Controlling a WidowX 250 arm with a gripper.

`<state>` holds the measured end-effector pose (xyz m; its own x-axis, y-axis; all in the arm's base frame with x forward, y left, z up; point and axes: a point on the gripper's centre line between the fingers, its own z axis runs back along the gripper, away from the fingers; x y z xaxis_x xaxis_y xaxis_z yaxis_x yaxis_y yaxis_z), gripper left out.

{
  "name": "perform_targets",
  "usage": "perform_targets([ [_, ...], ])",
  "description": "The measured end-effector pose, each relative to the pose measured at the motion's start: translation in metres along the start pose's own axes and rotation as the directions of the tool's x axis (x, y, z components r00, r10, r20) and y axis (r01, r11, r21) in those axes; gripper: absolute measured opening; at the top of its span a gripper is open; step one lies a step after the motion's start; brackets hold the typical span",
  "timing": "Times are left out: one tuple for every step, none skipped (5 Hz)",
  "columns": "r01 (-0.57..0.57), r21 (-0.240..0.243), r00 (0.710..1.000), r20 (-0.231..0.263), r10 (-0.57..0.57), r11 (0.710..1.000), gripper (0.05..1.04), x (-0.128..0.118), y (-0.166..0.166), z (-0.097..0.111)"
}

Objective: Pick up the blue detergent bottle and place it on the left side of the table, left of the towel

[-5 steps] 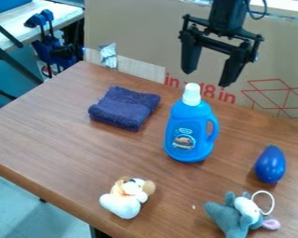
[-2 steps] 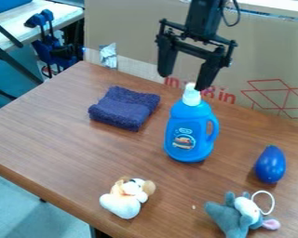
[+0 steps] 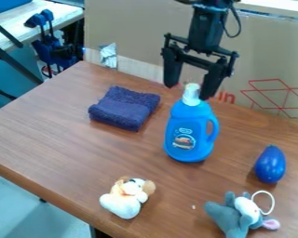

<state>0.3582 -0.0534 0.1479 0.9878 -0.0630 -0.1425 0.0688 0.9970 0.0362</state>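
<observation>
Lower than in both earlier frames, and farther left than in the first, the black gripper (image 3: pixel 188 92) hangs over the far part of the table (image 3: pixel 71 135) in the camera view. Its two fingers stand wide apart, with nothing clamped. The blue bottle (image 3: pixel 189 135) stands upright right of the table's middle, its white cap (image 3: pixel 191 94) showing between the fingertips; the right one overlaps the cap's edge, and whether they touch is hard to tell.

The top edge cuts off the arm (image 3: pixel 207 28), and the bottom edge crops the gray plush toy (image 3: pixel 234 218) at near right. The bottle's label is too small to make out. Its plastic is smooth, with a looped handle on the right. The navy towel (image 3: pixel 124 108), left of it, is nubby and folded into a thick pad. A glossy blue egg-shaped toy (image 3: pixel 270 164) lies to the right, and a fluffy white-and-tan plush dog (image 3: pixel 127 197) at the near side. Flat brown cardboard (image 3: pixel 132 30) rises behind.
</observation>
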Motion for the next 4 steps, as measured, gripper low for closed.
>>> perform_targets([
  [-0.007, -0.011, 1.000, -0.023, 0.006, 1.000, 0.952, 0.0048, -0.0077, -0.0126],
  [-0.002, 0.001, 0.999, -0.036, 0.002, 1.000, 0.787, 0.0095, -0.0096, -0.0151],
  [-0.015, 0.003, 1.000, -0.027, 0.015, 1.000, 0.574, 0.0110, -0.0087, -0.0144],
  [-0.013, 0.001, 1.000, -0.017, 0.013, 1.000, 0.512, 0.0122, -0.0065, -0.0133],
])
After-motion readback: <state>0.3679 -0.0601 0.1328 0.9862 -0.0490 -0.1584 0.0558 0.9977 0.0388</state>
